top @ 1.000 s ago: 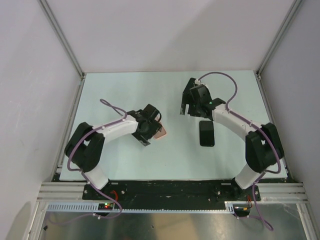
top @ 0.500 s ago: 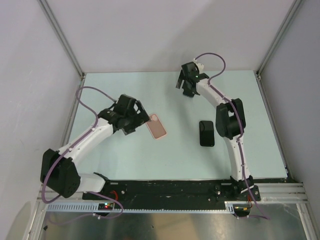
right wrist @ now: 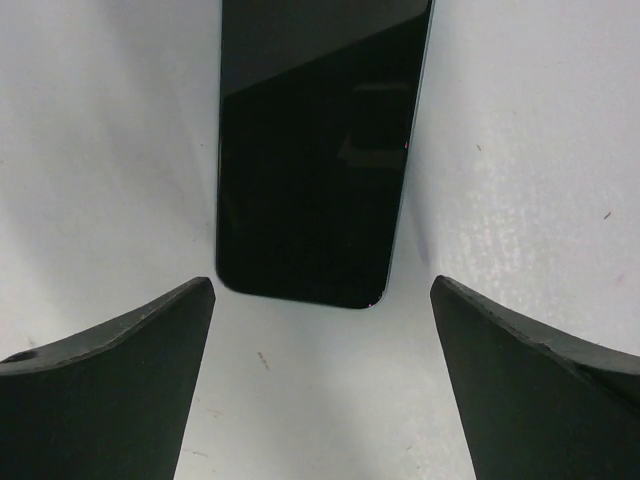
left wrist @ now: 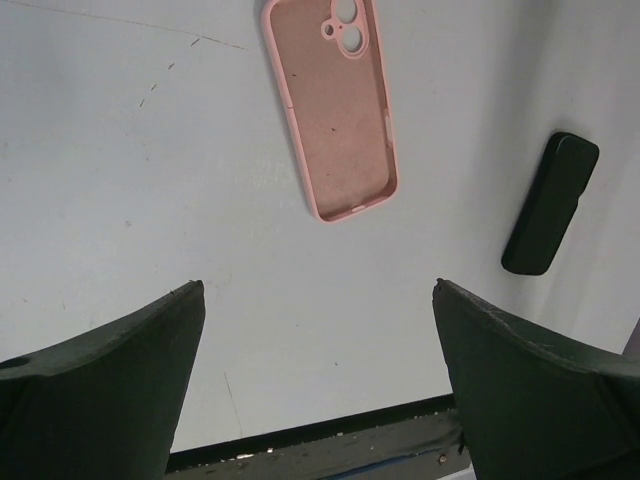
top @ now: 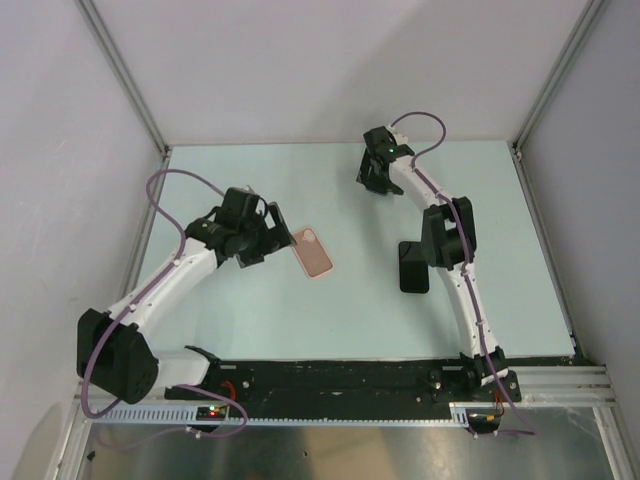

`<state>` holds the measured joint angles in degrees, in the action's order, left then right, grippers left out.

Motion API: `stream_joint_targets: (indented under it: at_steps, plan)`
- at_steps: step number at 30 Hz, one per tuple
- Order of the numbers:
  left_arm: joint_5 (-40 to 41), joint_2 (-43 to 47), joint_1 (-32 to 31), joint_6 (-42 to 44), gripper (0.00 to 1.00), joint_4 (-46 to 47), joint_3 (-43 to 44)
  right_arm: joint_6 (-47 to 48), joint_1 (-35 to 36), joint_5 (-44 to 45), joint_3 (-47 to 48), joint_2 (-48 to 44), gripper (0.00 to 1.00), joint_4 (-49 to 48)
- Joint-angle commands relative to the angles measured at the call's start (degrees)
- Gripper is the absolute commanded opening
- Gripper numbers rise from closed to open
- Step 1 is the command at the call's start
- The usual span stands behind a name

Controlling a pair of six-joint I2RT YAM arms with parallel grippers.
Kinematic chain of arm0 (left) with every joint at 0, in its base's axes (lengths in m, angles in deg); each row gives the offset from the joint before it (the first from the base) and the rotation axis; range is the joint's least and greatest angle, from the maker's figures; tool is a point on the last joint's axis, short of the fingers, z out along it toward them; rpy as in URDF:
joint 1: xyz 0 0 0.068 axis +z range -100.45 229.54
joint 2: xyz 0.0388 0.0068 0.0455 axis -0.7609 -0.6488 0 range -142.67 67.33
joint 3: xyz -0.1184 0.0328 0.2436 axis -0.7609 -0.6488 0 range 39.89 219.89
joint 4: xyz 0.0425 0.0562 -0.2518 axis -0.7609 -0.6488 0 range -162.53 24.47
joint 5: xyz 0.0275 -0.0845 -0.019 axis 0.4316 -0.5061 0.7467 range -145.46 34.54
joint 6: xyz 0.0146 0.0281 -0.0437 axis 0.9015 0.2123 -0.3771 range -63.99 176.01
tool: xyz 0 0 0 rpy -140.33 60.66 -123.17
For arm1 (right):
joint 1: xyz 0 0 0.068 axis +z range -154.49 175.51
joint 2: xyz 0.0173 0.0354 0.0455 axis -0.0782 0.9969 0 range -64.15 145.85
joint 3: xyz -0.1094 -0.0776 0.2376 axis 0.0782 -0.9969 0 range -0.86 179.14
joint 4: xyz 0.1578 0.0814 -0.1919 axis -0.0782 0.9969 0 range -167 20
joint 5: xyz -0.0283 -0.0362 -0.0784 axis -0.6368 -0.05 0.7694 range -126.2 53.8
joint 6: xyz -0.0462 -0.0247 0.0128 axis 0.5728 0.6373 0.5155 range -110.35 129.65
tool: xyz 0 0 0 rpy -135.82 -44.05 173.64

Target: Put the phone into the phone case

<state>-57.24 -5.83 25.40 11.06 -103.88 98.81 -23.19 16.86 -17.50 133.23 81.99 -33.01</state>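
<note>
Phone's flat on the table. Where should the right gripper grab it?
Probably the two long edges of the phone, pinched across its width from above: it lies flat, screen up, leaving only thin sides. The open right gripper looks wide enough.

Setting: robotics lab test cell. Evidence: pale worktop (top: 250, 320) walled behind and at both sides by plain white panels (top: 330, 70) on aluminium profile posts (top: 125, 75). At its near edge, left arm (top: 165, 280) and right arm (top: 465, 300) bolted to black rail (top: 340, 378). Slotted cable duct (top: 140, 412) just beyond. Purple cabling (top: 165, 185).
</note>
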Motion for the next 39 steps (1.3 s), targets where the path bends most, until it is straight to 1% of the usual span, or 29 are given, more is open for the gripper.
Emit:
stream_joint_targets:
  at_steps: [1,11,17,22,27,33,37,39]
  plan:
    - [-2.6,1.7,1.3,2.6,1.0,-0.1,1.2,-0.2,-0.2,0.0,4.6,1.9,0.96,2.1]
    - [-3.9,1.3,2.0,3.5,1.0,-0.1,1.0,-0.7,-0.3,-0.8,7.4,4.3,0.96,1.7]
    - [-5.3,0.7,2.9,3.9,1.0,-0.1,1.6,-1.2,-1.0,-2.9,11.3,6.7,0.94,3.4]
    - [-6.6,-0.2,3.4,4.2,1.0,-0.1,2.7,-1.8,-2.0,-4.6,11.7,7.5,0.9,5.5]
    - [-8.0,-0.7,3.5,4.3,1.0,-0.1,3.4,-1.6,-2.4,-4.9,12.1,8.5,0.82,7.5]
    - [-8.9,-0.9,3.5,4.5,1.0,0.0,3.9,-0.8,-1.8,-3.5,13.1,9.5,0.81,9.4]
    - [-9.7,-1.3,3.6,4.7,1.0,0.0,4.4,-0.5,-1.6,-3.9,13.1,9.5,0.74,10.3]
    - [-9.9,-1.7,3.6,4.8,1.0,0.0,4.7,-0.2,-1.4,-3.7,12.9,9.5,0.67,11.0]
